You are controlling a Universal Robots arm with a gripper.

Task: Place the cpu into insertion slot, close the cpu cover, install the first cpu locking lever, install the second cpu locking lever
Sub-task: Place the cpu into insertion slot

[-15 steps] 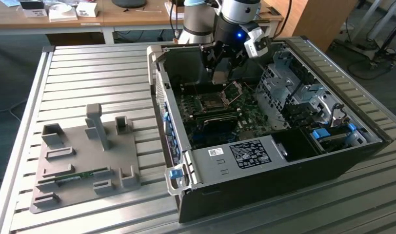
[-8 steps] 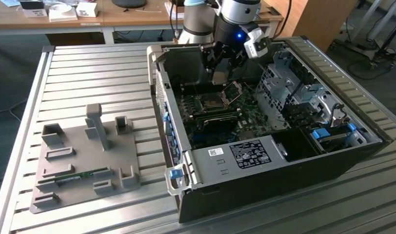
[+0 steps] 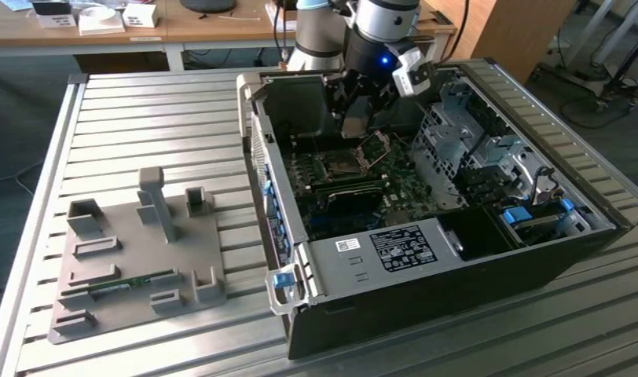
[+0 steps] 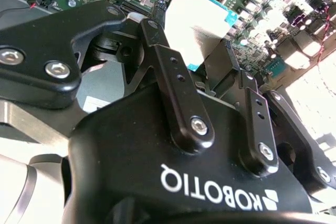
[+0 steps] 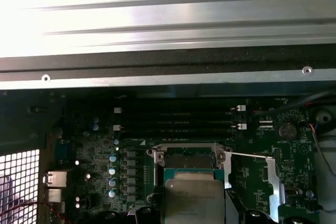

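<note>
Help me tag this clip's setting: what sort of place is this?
Probably a robotics lab or test workshop: a robot arm reaches into an open computer case on a slatted metal table, with cluttered wooden desks behind.

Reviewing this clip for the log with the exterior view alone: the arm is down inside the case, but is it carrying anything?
Observer: Yes. In the second wrist view the jaws grip the cpu by two opposite edges.
Operator: Is it in the slot yet?
Observer: No. In the first wrist view the slot lies open and bare, and the cpu sits nearer the camera, not seated.
Operator: Which way does the chip face?
Observer: Its silvery top faces the first wrist camera, away from the board.
</note>
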